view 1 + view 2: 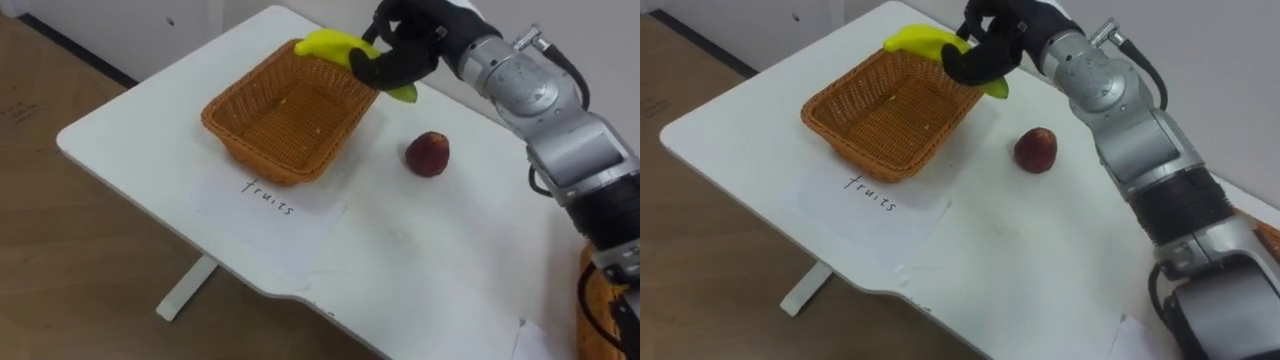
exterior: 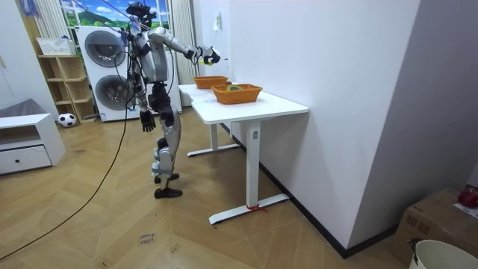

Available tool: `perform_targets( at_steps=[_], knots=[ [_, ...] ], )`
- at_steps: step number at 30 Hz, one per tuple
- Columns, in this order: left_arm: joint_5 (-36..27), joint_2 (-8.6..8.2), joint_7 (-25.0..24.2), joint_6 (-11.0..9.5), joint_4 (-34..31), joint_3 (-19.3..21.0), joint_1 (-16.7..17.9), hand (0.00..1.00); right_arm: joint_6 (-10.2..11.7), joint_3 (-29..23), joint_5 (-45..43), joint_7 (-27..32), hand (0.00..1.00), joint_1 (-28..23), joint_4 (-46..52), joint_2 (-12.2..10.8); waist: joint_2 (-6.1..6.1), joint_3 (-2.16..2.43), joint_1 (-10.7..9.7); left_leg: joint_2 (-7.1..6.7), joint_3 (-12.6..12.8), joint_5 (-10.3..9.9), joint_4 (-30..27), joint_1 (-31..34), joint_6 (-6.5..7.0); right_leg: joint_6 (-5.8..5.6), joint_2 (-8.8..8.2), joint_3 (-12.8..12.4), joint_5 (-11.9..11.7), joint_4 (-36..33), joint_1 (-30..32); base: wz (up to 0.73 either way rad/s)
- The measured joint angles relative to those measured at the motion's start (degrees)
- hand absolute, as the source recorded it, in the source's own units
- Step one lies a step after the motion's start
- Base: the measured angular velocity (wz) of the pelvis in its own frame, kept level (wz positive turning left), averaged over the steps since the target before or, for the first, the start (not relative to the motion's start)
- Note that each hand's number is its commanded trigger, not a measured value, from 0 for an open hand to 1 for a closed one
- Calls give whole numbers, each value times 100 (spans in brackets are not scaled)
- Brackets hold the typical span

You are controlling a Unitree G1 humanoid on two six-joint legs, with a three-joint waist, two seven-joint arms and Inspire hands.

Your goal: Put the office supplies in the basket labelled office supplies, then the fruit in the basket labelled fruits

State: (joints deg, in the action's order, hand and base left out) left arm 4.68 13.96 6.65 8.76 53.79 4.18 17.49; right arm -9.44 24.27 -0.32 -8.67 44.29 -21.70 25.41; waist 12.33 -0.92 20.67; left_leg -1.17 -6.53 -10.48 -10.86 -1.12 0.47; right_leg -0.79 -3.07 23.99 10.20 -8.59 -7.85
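Observation:
My right hand [image 1: 400, 45] [image 1: 990, 40] is shut on a yellow banana [image 1: 335, 46] [image 1: 920, 40] and holds it over the far right corner of the wicker fruit basket [image 1: 285, 115] [image 1: 885, 115]. The basket has nothing in it and sits on a paper sheet with handwriting [image 1: 270, 200]. A red apple [image 1: 428, 153] [image 1: 1036, 150] lies on the white table [image 1: 430, 250] to the right of the basket. In the room view, I stand at the table's end with my right arm stretched over it [image 2: 205, 54], and my left hand [image 2: 147, 121] hangs at my side.
A second wicker basket [image 2: 237, 93] holding some items stands nearer the other end of the table; its orange edge [image 1: 590, 310] shows at my lower right. A wall runs along the table's far side. Wooden floor lies to the left.

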Motion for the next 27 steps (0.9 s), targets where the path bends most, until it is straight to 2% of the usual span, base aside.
perform_targets(
  at_steps=[6,11,15,27],
  knots=[
    [248,-48,-109,8,19,16,4,0,-9,159,-51,47,100,0,-17,-242,-18,-14,61,-10,-4,1,-17,84,1,-3,-12,27,2,-2,67,0],
    [252,-117,-112,85,57,10,-17,0,-10,216,-52,47,100,0,-247,-382,-24,-18,216,-17,-17,0,-31,80,1,-4,-16,28,2,-2,51,2],
    [251,-121,-112,92,151,2,-11,0,-4,329,-56,47,100,2,-528,-392,-21,-21,310,-35,-75,0,-42,105,1,-7,-27,91,4,-2,46,6],
    [213,-119,-84,76,309,-8,-158,0,10,390,-250,115,100,3,-721,-460,-34,-41,340,-54,-107,13,-64,141,19,-8,-38,117,5,-2,65,2]
  ],
)
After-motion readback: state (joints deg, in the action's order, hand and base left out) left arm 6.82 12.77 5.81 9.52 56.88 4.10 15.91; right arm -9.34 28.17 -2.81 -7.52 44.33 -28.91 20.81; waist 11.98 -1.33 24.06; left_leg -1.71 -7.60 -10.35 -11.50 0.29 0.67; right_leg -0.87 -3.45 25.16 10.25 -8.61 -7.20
